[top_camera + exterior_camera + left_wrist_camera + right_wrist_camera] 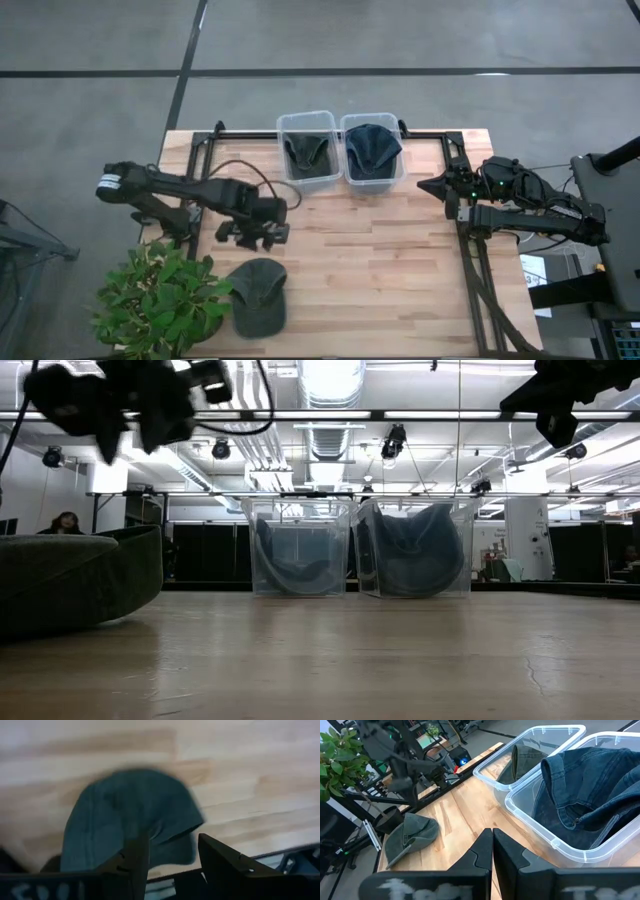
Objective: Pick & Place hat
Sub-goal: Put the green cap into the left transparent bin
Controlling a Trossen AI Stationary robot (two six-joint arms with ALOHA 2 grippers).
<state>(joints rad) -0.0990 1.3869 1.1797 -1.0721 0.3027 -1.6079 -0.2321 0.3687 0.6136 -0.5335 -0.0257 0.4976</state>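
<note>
A dark green cap point(258, 295) lies flat on the wooden table near its front left; it also shows in the left wrist view point(130, 815) and the right wrist view point(410, 837). My left gripper point(258, 236) hangs open above the table, just on the far side of the cap, touching nothing. My right gripper point(432, 186) is shut and empty at the table's right, beside the bins. Two clear bins stand at the far edge: the left bin point(306, 148) holds a dark green cap, the right bin point(372, 150) a dark blue hat.
A potted plant point(160, 300) stands at the front left corner, close to the cap. A black metal frame point(470, 260) runs along the table's far and right edges. Bare wood point(380, 270) lies between the cap and the right arm.
</note>
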